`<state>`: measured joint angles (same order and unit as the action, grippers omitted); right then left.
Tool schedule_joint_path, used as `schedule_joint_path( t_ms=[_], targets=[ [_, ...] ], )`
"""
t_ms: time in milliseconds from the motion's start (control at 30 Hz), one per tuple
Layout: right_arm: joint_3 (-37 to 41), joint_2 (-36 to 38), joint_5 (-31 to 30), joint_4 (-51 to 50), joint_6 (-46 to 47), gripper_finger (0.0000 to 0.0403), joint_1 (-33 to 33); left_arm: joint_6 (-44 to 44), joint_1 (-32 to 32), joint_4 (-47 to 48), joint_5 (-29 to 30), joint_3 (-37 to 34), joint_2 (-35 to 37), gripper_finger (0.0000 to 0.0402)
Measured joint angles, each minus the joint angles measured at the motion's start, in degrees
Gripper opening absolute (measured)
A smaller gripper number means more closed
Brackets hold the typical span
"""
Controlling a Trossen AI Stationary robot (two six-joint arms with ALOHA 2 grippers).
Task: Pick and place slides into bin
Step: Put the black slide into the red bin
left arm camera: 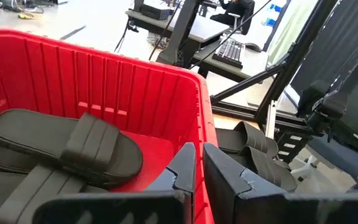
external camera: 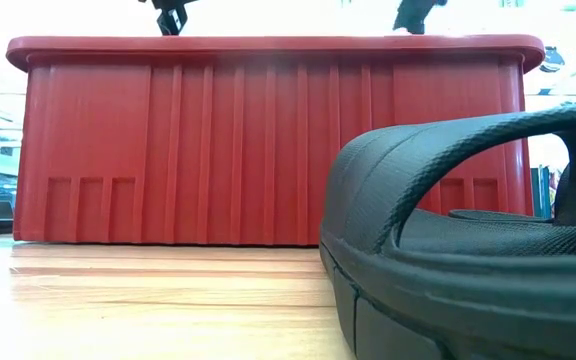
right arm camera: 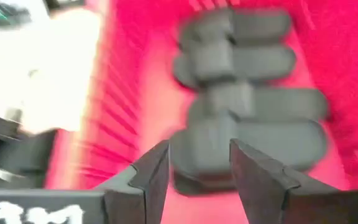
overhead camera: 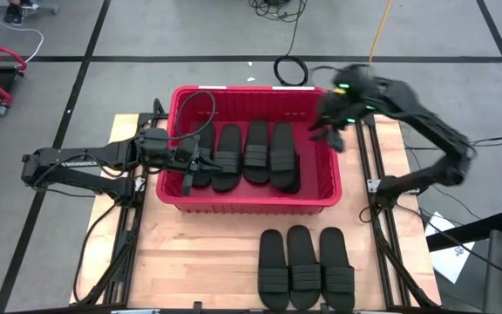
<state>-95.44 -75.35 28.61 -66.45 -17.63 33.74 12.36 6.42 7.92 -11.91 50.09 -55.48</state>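
The red bin (overhead camera: 251, 206) stands at the table's middle, and several black slides (overhead camera: 255, 153) lie side by side on its floor. Three more slides (overhead camera: 306, 266) lie in a row on the wood near the table's front edge; one of them fills the lower right of the low view (external camera: 448, 250). My left gripper (overhead camera: 190, 179) hovers over the bin's left part, shut and empty (left arm camera: 199, 168). My right gripper (overhead camera: 331, 135) is above the bin's right rim, open and empty (right arm camera: 194, 168), looking down on the slides in the bin (right arm camera: 247, 81).
Black frame rails (overhead camera: 369, 174) run along both sides of the table. Bare wood (overhead camera: 199, 253) lies to the left of the three loose slides. Cables (overhead camera: 290, 70) lie on the floor behind the bin.
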Motion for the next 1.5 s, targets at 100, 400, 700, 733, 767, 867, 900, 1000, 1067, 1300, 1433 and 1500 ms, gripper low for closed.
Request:
schedule_joint_path(
  t_ms=[100, 400, 700, 733, 767, 867, 900, 1000, 1067, 1300, 1433, 1500],
  targets=[
    [-0.39, 7.53, 5.55, 0.32, 5.79, 0.0159, -2.72, -1.55, 0.00, 0.02, -0.06, 0.00, 0.00, 0.0026],
    [-0.39, 14.47, 2.47, -2.18, 36.96, 0.0159, -23.63, -7.98, 0.00, 3.20, -0.10, 0.00, 0.02, 0.0026],
    [9.51, 14.01, -0.08, -8.36, 46.92, 0.0160, -44.90, -6.84, 0.00, 4.37, -0.16, 0.00, 0.02, 0.0026],
    [11.69, 14.25, -0.06, -7.18, 46.82, 0.0160, -46.52, -5.59, 0.00, 3.78, -0.15, 0.00, 0.02, 0.0026],
    [13.97, 14.67, -0.03, -5.67, 46.31, 0.0160, -48.03, -4.49, 0.00, 3.38, -0.15, 0.00, 0.02, 0.0026],
    [21.79, 16.36, 0.13, -2.16, 45.20, 0.0160, -51.43, -2.30, 0.00, 1.64, -0.13, 0.00, 0.02, 0.0026],
    [24.54, 16.97, 0.14, -0.63, 45.20, 0.0160, -52.16, -1.56, 0.00, 1.10, -0.04, 0.00, 0.02, 0.0026],
    [33.20, 20.01, 1.20, 6.67, 46.61, 0.0160, -54.03, 0.29, 0.00, -0.41, 1.27, 0.00, 0.02, 0.0026],
    [38.67, 22.50, 2.60, 13.17, 49.28, 0.0160, -55.02, 1.13, 0.00, -0.81, 2.08, 0.00, 0.02, 0.0026],
    [54.20, 25.89, 6.41, 35.25, 58.75, 0.0160, -62.23, 2.34, 0.00, -0.94, 4.47, 0.01, 0.02, 0.0026],
    [58.61, 25.83, 5.68, 41.04, 62.05, 0.0160, -64.54, 2.70, 0.00, -0.93, 4.49, 0.00, 0.02, 0.0026],
    [60.17, 25.83, 4.86, 42.87, 63.47, 0.0160, -65.00, 2.70, -0.02, -0.94, 4.49, 0.00, 0.02, 0.0026]
  ],
)
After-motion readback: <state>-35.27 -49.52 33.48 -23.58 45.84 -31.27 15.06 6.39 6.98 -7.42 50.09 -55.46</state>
